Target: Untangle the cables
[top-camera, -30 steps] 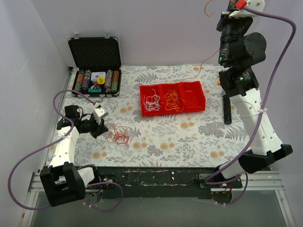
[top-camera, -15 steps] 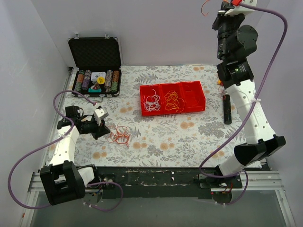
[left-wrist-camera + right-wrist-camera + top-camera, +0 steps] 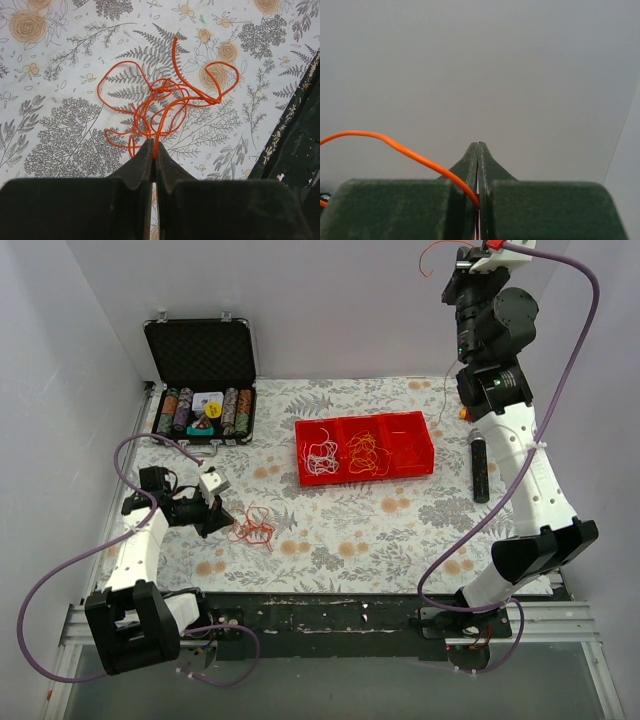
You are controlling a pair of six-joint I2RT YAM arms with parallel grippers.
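Observation:
A tangle of red cables lies on the floral cloth at the front left. My left gripper is low at the tangle's left edge. In the left wrist view the gripper is shut on one red strand, and the tangle spreads out ahead of it. My right gripper is raised high at the back right and, in the right wrist view, is shut on a red cable. That cable's free end curls beside the gripper. White cables and orange-yellow cables lie in a red tray.
An open black case with poker chips stands at the back left. A black cylinder lies right of the tray, with a small orange object behind it. The tray's right compartment holds nothing. The table's dark front edge runs along the bottom.
My right arm has swung down a little and to the left, still holding its red cable up high. My left gripper has stayed at the tangle, which has shifted slightly.

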